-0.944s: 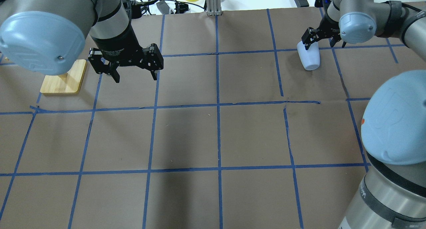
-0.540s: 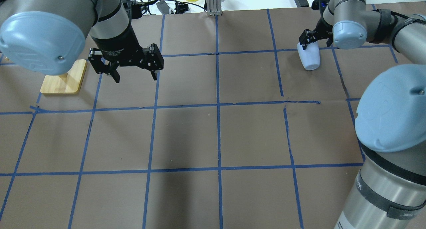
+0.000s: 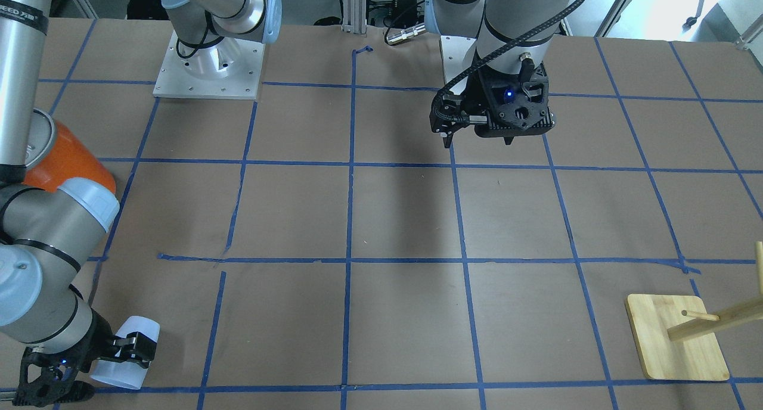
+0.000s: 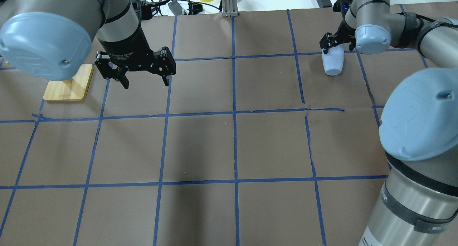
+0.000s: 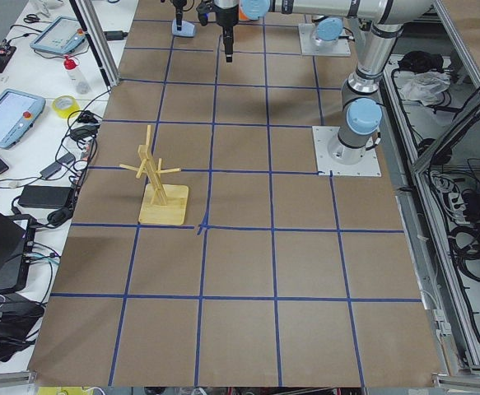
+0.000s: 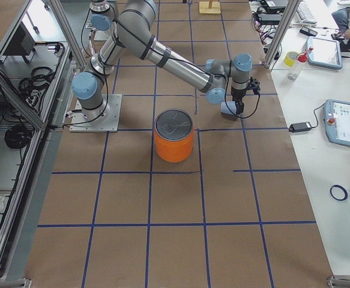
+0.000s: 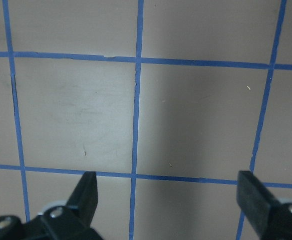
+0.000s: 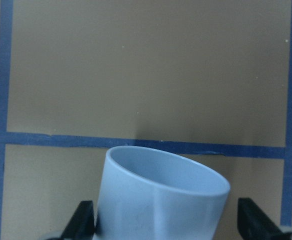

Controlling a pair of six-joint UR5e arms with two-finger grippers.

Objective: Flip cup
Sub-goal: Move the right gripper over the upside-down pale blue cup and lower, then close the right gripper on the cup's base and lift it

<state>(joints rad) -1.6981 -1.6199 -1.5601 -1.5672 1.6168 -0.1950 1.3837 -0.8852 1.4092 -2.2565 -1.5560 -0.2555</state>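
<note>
Only "Adaptive Gripper" lettering, partly legible, shows on the left gripper (image 4: pixel 145 82).

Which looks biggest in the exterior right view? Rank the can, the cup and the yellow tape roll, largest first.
1. The can, by far the largest.
2. The cup and the tape roll look about alike; the right claw hides part of the cup, so they can't be ranked.

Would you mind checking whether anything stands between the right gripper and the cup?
Nothing visible does. The right gripper is already at the cup, its fingers on either side of the cup's wall in the wrist view. The orange can stands apart, nearer the robot.
</note>
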